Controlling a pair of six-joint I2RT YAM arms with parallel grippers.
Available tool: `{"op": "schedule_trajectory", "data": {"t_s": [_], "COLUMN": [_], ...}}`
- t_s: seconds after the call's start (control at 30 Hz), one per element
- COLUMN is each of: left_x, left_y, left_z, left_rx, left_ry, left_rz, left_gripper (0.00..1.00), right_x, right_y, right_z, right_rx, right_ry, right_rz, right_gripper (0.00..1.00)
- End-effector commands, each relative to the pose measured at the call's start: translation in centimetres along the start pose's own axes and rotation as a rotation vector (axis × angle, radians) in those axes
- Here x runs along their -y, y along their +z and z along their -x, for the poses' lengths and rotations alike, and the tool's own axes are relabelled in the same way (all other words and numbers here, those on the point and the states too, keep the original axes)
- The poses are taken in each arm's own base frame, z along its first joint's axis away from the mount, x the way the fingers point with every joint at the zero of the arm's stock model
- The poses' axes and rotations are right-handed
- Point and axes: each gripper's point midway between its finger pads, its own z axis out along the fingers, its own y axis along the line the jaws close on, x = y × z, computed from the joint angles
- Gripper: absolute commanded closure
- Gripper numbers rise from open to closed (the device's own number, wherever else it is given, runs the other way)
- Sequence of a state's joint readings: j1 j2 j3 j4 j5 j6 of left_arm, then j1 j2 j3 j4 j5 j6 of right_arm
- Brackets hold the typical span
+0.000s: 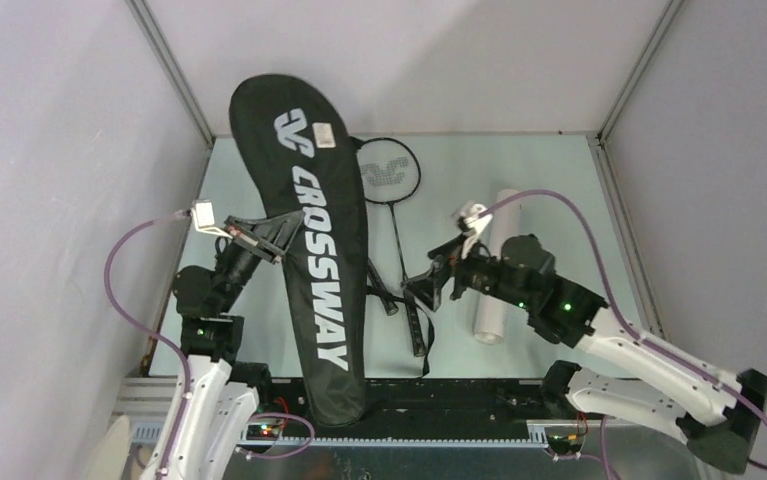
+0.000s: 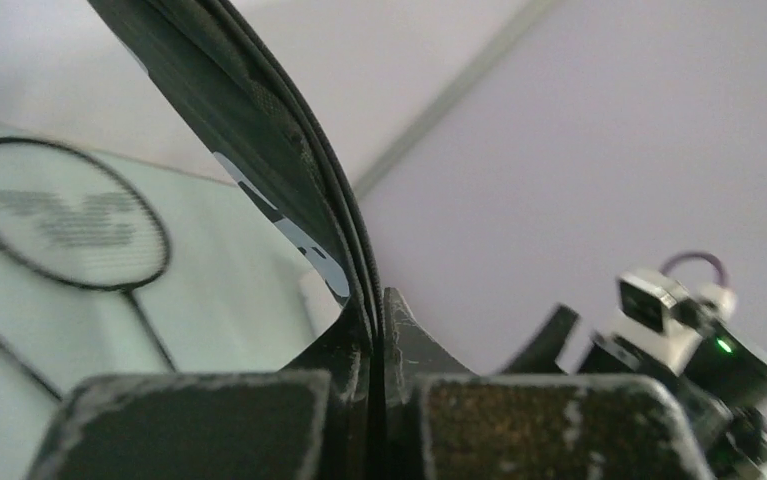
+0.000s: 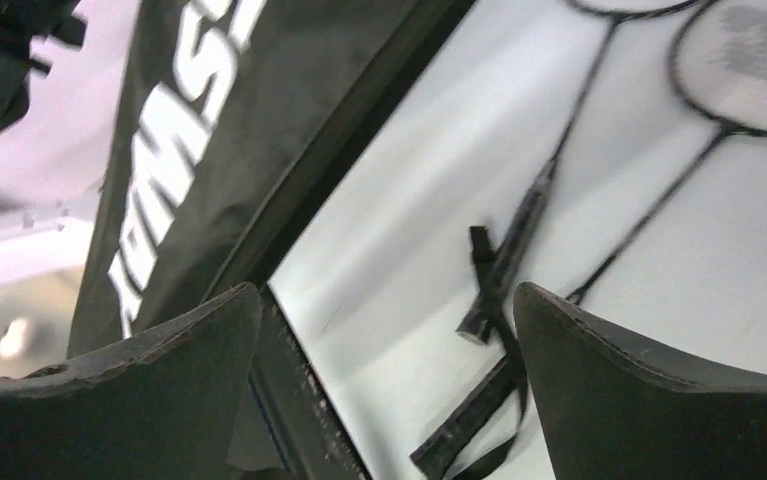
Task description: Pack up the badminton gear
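Over the tabletop [image 1: 559, 180], left end effector [image 2: 374, 400] clamped on the bag [image 1: 309, 200] edge; right end effector [image 3: 389, 380] spread wide, empty; one bag, two rackets [image 3: 507, 255], one tube [image 1: 489, 318]

The left arm [image 1: 204, 400] rises from its base at the near left, bent at the elbow, with its wrist reaching toward the right and far side. The left gripper [image 1: 277, 238] has its fingers [image 2: 189, 420] pressed together on the thin edge of the black fabric racket bag [image 2: 289, 170]. The right arm [image 1: 659, 362] stretches in from the near right, high over the counter [image 1: 559, 180], forearm pointing left. The right gripper [image 1: 427, 290] faces left, its fingers [image 3: 649, 390] spread wide apart.
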State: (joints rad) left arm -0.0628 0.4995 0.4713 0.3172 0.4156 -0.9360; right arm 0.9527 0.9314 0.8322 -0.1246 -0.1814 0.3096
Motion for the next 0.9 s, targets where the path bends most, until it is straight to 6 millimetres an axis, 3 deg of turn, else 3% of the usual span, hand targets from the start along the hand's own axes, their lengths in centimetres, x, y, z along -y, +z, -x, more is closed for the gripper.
{"op": "schedule_trajectory", "data": {"t_s": [0.0, 0.1, 0.33, 0.53, 0.7, 0.87], "left_x": [9.0, 11.0, 14.2, 14.4, 14.3, 14.5], "left_y": [-0.4, -0.1, -0.4, -0.7, -0.9, -1.2], "left_z": [1.4, 1.0, 0.2, -0.2, -0.4, -0.6], "left_rx": [-0.039, -0.062, -0.087, -0.090, -0.088, -0.093], "left_ry": [0.146, 0.167, 0.166, 0.176, 0.184, 0.189], "left_rz": [-0.352, -0.408, -0.530, -0.532, -0.531, -0.546], "left_gripper": [1.00, 1.00, 1.00, 1.00, 1.00, 1.00], "right_x": [3.9, 5.3, 2.1, -0.4, -0.2, -0.4], "right_y": [-2.4, -3.1, -1.7, -2.0, -2.0, -1.4], "right_z": [3.4, 3.9, 4.5, 4.2, 3.0, 3.0], "right_rx": [0.197, 0.231, 0.220, 0.192, 0.186, 0.192], "right_ry": [0.069, 0.130, 0.160, 0.177, 0.205, 0.217], "right_rz": [-0.174, -0.197, 0.027, 0.167, 0.164, 0.197], "right_gripper": [0.01, 0.01, 0.01, 0.02, 0.02, 0.02]}}
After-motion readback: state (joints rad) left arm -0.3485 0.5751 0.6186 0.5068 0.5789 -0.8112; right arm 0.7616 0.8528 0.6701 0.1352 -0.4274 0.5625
